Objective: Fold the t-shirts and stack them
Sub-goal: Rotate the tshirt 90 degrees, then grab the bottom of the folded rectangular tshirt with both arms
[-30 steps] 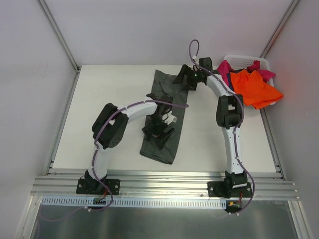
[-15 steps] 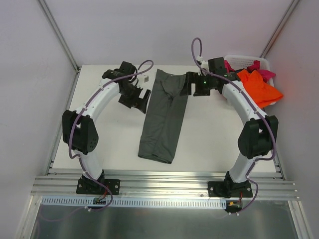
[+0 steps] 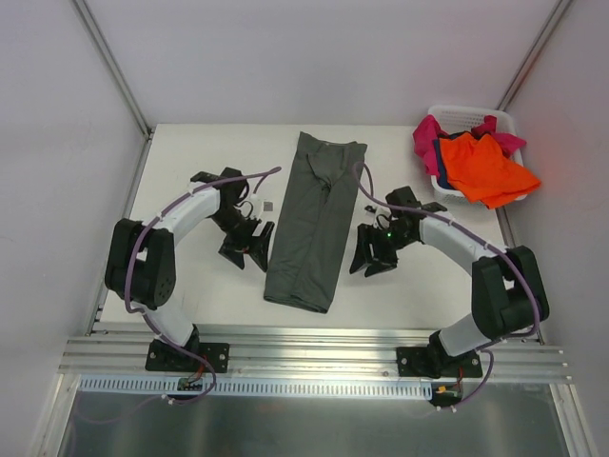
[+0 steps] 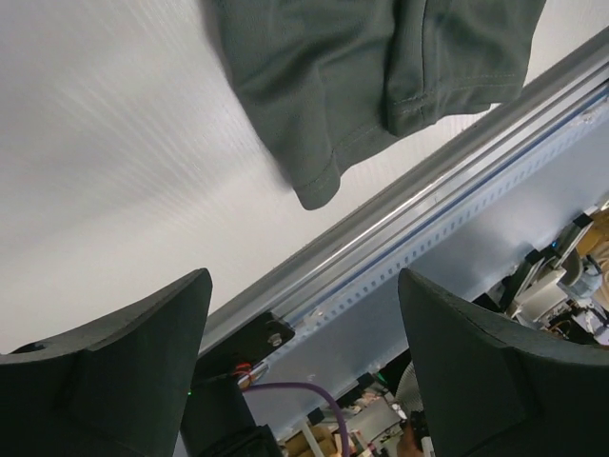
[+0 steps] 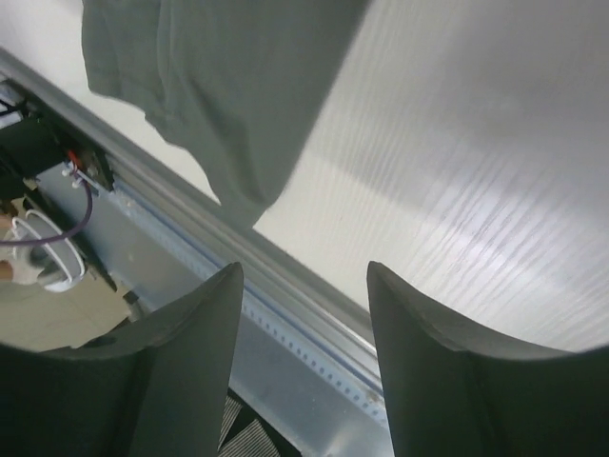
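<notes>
A: Progress?
B: One grey t-shirt (image 3: 314,224) is laid mid-table (image 3: 190,162), folded lengthwise into a narrow strip. No cross fold is made, nothing is stacked. The orange shirt (image 3: 487,169) and pink shirt (image 3: 424,135) are heaped in the basket (image 3: 468,112).
A: Grippers?
B: The left gripper (image 3: 247,253) and right gripper (image 3: 372,261) are set flanking the strip, jaws apart, nothing held.

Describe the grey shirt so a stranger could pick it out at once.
Down the middle of the white table lies a long, narrow strip of cloth, running far to near. That is the grey shirt. Unlike the bright orange shirt and pink shirt heaped in the basket at the far right, it is dull and lies alone.
</notes>
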Robot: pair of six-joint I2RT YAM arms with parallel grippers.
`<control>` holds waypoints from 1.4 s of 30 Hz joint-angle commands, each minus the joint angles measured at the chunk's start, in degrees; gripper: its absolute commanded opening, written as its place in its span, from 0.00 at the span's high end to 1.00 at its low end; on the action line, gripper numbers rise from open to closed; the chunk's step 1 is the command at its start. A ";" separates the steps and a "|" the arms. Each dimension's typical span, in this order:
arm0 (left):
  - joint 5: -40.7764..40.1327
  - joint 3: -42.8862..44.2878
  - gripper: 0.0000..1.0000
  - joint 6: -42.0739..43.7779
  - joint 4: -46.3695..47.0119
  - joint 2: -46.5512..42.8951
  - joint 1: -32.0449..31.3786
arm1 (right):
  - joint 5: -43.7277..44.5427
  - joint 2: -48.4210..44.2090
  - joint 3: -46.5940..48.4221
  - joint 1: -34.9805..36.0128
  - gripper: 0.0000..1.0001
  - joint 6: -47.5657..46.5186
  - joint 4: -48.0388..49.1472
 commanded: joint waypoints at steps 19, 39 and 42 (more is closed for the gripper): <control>4.20 -4.69 0.17 -4.25 2.89 5.58 -0.19 | -8.54 7.96 -12.44 11.00 0.40 21.45 26.24; 4.11 -6.54 0.15 -4.78 3.33 3.12 -0.19 | -6.01 6.84 -14.19 16.54 0.99 19.44 18.70; 4.63 -6.54 0.16 -4.69 3.24 3.47 -0.19 | -5.91 5.08 -14.11 15.31 0.99 17.85 17.29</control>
